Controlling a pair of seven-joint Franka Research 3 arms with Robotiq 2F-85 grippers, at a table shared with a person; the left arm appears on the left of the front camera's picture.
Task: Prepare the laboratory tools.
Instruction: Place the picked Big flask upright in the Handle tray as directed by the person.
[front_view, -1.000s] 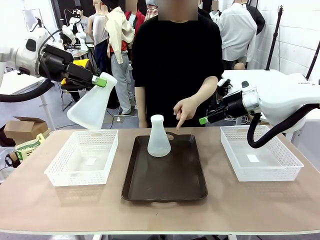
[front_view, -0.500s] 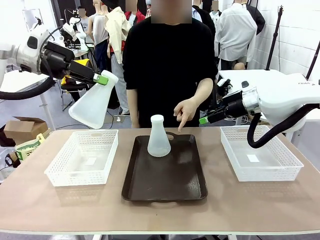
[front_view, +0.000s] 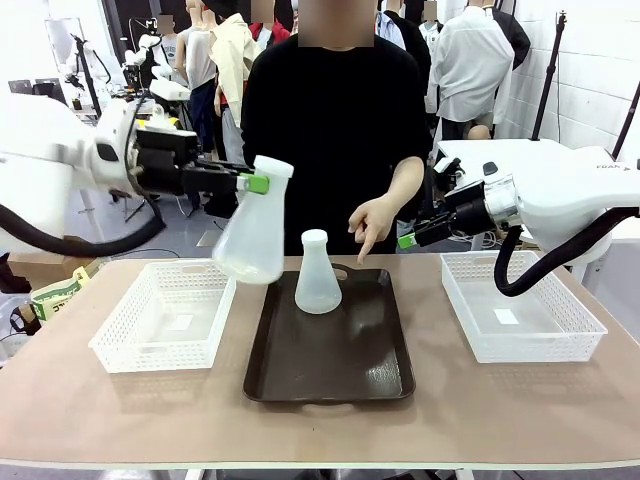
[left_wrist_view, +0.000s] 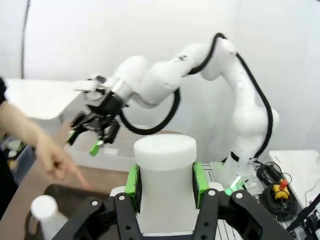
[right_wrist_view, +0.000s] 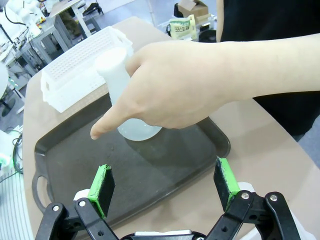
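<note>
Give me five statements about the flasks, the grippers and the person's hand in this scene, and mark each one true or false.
1. The left gripper clamps the neck of a translucent frosted-white conical flask held in the air. True.
2. A second frosted-white conical flask lies on its side in the left white mesh basket. False: it stands upright on the dark brown tray.
3. The right gripper is open and holds nothing. True.
4. The person's hand grips the flask on the tray. False: it points a finger down, beside it.
5. The right white mesh basket holds a flask. False: there is no flask in it.
</note>
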